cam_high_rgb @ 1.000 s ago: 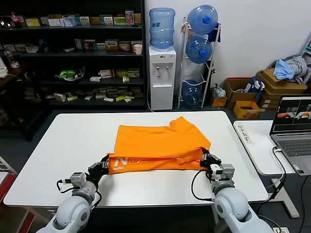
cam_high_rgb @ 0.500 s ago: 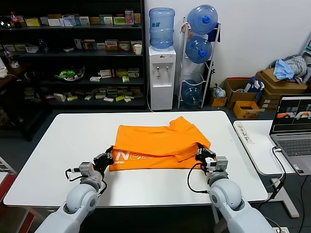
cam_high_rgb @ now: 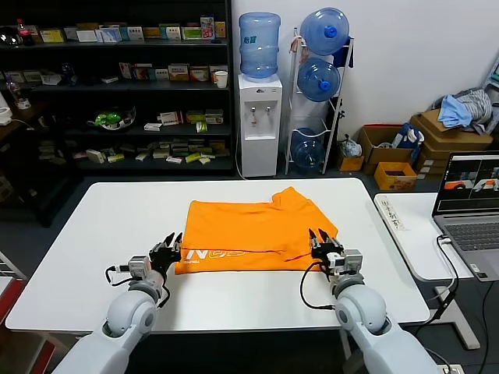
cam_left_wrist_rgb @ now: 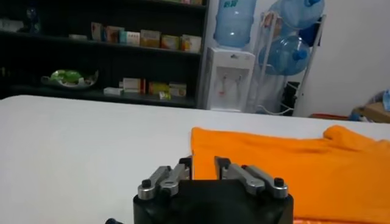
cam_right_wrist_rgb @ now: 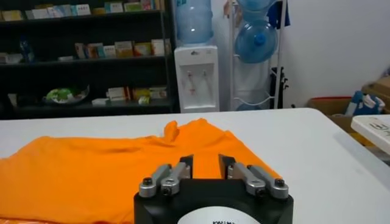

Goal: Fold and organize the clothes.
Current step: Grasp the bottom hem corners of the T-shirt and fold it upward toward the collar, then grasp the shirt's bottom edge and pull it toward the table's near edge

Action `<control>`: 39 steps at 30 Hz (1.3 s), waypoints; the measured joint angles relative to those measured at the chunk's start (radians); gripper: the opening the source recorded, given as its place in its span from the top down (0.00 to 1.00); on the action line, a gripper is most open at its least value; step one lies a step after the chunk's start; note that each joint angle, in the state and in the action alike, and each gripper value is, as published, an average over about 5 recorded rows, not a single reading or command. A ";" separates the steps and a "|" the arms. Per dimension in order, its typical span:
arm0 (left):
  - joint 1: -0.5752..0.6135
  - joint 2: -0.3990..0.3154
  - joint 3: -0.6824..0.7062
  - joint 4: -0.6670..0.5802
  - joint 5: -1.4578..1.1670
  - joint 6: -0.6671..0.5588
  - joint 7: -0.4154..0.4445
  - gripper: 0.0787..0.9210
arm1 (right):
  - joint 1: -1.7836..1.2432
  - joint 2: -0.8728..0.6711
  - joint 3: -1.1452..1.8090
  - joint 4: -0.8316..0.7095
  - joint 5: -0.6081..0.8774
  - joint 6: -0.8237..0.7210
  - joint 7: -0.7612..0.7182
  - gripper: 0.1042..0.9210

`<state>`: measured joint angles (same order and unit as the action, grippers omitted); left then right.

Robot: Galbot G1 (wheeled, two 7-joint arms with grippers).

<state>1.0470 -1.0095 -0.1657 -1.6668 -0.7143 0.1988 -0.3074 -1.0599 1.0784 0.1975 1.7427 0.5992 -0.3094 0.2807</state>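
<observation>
Wide bare white tabletop (cam_high_rgb: 101,226) at frame left and along the near edge, free for passage. Only obstacle at centre: folded bright orange cotton T-shirt (cam_high_rgb: 249,226), lying low. Narrow bare strip at frame right before the table edge.

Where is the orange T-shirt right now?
In the head view, the orange T-shirt lies folded mid-table, with the left tool and right tool open at its near corners.

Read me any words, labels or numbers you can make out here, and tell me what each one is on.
White lettering on the orange T-shirt: starts with "N", rest unclear; small line beneath is blurred.
Water cooler and bottles: labels unreadable.
Shelf boxes: print too small.
Laptop screen: no readable text.
</observation>
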 measured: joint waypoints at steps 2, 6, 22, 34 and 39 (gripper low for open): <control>0.026 0.013 -0.011 -0.022 -0.007 0.016 -0.005 0.53 | -0.028 -0.018 0.018 0.014 -0.001 -0.002 -0.013 0.41; 0.093 0.041 -0.038 -0.072 -0.022 0.040 -0.006 0.39 | -0.090 -0.056 0.060 0.034 0.008 -0.015 -0.041 0.27; 0.196 0.045 -0.072 -0.116 -0.051 0.077 0.031 0.12 | -0.161 -0.099 0.135 0.032 0.085 -0.084 -0.101 0.12; 0.181 0.042 -0.065 -0.122 -0.069 0.084 0.032 0.12 | -0.130 -0.088 0.119 -0.003 0.108 -0.110 -0.111 0.13; 0.173 0.038 -0.056 -0.116 -0.070 0.086 0.030 0.12 | -0.117 -0.080 0.106 -0.014 0.112 -0.117 -0.111 0.23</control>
<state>1.2195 -0.9717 -0.2221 -1.7824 -0.7844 0.2852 -0.2773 -1.1769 0.9981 0.3039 1.7287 0.7114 -0.4268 0.1694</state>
